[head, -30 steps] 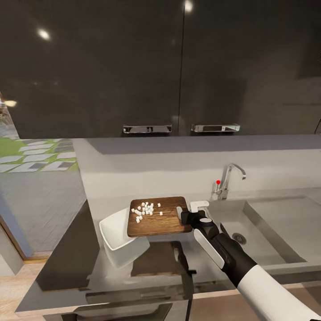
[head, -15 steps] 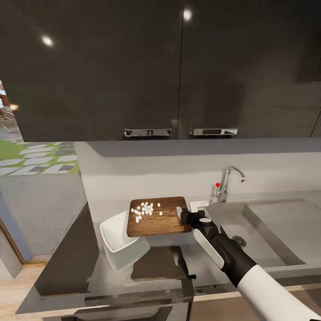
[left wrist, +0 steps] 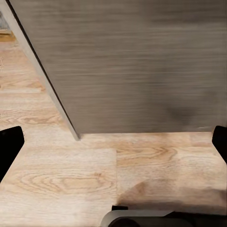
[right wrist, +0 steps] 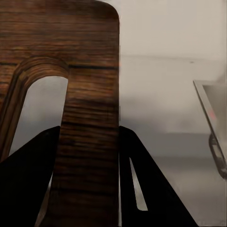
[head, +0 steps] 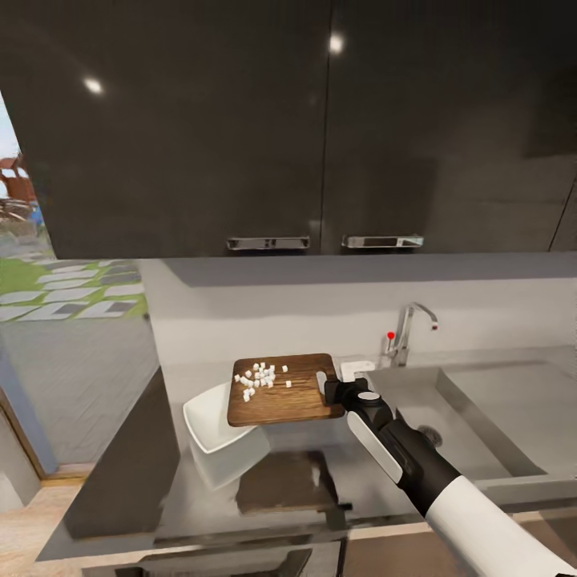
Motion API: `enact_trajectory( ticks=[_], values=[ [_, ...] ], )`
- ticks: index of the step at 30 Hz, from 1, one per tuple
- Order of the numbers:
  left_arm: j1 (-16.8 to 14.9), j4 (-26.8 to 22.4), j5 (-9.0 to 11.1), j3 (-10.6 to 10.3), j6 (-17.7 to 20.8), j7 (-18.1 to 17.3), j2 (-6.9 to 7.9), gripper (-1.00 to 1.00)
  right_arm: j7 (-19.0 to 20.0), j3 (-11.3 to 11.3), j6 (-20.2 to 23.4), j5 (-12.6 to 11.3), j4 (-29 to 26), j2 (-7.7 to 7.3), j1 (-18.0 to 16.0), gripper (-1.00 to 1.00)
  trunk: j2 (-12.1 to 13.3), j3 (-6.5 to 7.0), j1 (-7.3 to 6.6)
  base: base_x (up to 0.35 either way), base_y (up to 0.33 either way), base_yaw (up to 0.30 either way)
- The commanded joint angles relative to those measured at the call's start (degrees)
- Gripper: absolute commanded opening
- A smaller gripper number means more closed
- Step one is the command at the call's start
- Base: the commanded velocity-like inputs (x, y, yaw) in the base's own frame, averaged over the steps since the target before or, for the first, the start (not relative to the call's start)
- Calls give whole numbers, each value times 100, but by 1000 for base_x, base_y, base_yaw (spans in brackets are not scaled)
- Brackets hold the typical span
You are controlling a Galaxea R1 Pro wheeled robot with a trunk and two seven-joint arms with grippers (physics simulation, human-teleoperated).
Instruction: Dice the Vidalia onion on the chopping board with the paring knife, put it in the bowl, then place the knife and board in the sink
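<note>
1. Nearest, the right hand (head: 327,386) is clamped on the slotted end of the chopping board (head: 282,391); in the right wrist view both dark fingers (right wrist: 28,184) flank the strip of wood beside the oval slot.
2. The board is held off the table (head: 312,473), roughly level, its far end over the bowl (head: 210,421), which stands upright at the table's left part.
3. The diced onion (head: 259,378) sits as white cubes on the board, none seen in the bowl. Judged: dicing done, transfer to the bowl not yet done; board and knife remain to go into the sink (head: 473,401).
4. Left hand: the left wrist view looks at wood floor and a cabinet side, with dark fingertips (left wrist: 9,146) at the opposite edges of the frame, so it stands wide and empty.
5. Hard to make out: the paring knife I cannot find. A white object (head: 357,370) just behind the right hand is unidentified. The bowl's inside is partly hidden by the board.
6. Farthest, the tap (head: 410,328) with red knob stands behind the basin.
</note>
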Motion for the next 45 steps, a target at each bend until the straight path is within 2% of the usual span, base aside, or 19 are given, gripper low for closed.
enact_trajectory(
  ticks=[1, 4, 8, 12, 21, 36, 45],
  values=[
    [2, -6, 48, -45, -9, 28, 8, 100, -54, 25, 6, -60, -8, -6, -4, -100, -5, 8, 1, -247, 123, 0],
    [2, -8, 48, -45, -9, 28, 8, 100, -57, 26, 34, -64, -18, -6, -4, -100, -5, 31, 1, -218, 125, 0],
    [2, -9, 48, -45, -9, 28, 8, 100, -56, 19, 396, -60, -24, 1, -4, -100, -5, 39, 1, -51, 30, 0],
    [2, -8, 48, -45, -9, 28, 8, 100, -56, 18, 504, -60, -23, 14, -4, -100, -5, 40, 1, -9, 5, 0],
    [2, 7, 48, -37, 0, 28, 8, 100, -77, 9, 538, -37, -3, 33, -4, -100, -5, 40, 1, -1, 0, 0],
    [2, -3, 48, -43, -4, 28, 8, 100, -402, 3, 539, -61, -7, 52, -4, -100, -5, 40, 1, 75, 60, 0],
    [2, -3, 48, -42, -7, 28, 8, 100, -593, 8, 556, -51, -15, 197, -4, -100, -5, 40, 1, 20, 15, 0]
  ],
)
